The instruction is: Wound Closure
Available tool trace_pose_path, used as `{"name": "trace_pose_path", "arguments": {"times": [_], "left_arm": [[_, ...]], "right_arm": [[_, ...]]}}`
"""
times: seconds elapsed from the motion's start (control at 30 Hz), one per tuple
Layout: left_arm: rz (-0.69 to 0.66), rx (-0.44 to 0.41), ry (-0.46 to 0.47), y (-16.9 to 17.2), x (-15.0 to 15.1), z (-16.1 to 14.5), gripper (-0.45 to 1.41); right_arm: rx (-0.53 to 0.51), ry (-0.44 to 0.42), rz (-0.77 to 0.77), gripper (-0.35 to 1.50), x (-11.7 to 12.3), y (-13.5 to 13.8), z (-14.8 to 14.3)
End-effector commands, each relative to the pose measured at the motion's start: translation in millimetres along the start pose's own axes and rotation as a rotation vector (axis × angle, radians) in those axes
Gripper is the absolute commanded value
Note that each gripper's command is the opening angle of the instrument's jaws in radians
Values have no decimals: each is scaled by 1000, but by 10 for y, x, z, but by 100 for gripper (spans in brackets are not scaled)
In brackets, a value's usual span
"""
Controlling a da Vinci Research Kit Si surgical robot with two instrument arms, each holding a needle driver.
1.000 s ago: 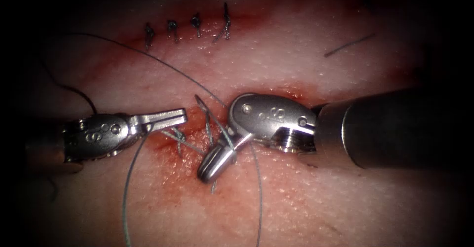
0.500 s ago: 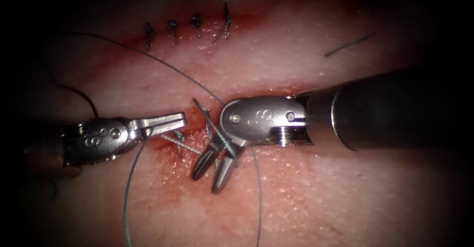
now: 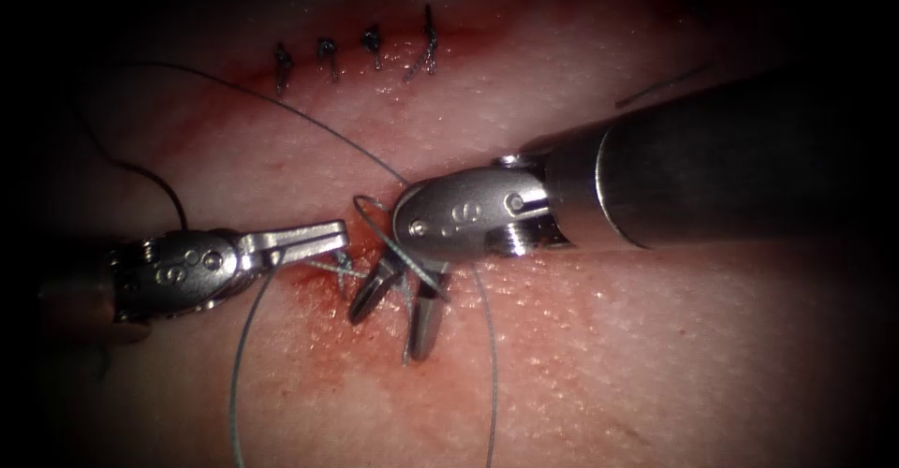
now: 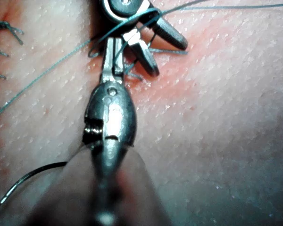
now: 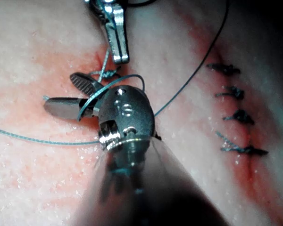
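Right tool (image 3: 398, 311) jaws spread wider than second ago, holding nothing, thread (image 3: 239, 356) looped round wrist; left tool (image 3: 339, 235) clamped on thread; needle partly hidden behind left tool

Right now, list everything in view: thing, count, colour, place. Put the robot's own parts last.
tissue: one, pale pink, under everything.
red fluid: a stain around the cut near the tools.
finished stitches: four, dark, in a row on the far cut.
thread: one long grey-blue strand, looped over the right tool and trailing across the tissue.
cut end of thread: one, dark, lying beside the right shaft.
needle: one, dark, curved, partly hidden behind the left tool.
left tool: one, silver, left of the cut, fingers shut on thread.
right tool: one, silver, fingers open over the cut, holding nothing.
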State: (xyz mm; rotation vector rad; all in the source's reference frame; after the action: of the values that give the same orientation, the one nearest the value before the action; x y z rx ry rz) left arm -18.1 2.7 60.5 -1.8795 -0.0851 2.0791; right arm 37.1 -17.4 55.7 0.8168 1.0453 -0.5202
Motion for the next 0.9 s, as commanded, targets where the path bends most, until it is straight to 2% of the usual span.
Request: {"name": "trace_pose_path", "arguments": {"times": [0.03, 0.1, 0.17, 0.2, 0.33, 0.47, 0.67, 0.9], "left_arm": [[-2, -3, 1, 5, -6, 6, -45], [-2, -4, 1, 5, -6, 5, -45], [-2, -5, 1, 5, -6, 4, -45], [-2, -5, 1, 6, -6, 3, -45], [-2, -10, 3, 11, -6, 1, -45], [-5, -17, 6, 22, -3, 0, -45], [-6, -40, 6, 53, 2, 2, -45], [-3, -87, -15, 110, 9, 7, -45]], "right_arm": [[19, -17, -9, 54, 2, 3, 12], [35, -30, -18, 42, 3, 0, 14], [74, -31, -30, -22, 5, -3, 16], [92, -37, -37, -35, 5, -5, 17], [137, -55, -75, -35, 6, -10, 17], [134, -46, -97, -35, 5, -8, 16], [47, 53, -37, -35, -1, 0, -1], [-31, 120, 35, -35, -12, 11, -19]]}}
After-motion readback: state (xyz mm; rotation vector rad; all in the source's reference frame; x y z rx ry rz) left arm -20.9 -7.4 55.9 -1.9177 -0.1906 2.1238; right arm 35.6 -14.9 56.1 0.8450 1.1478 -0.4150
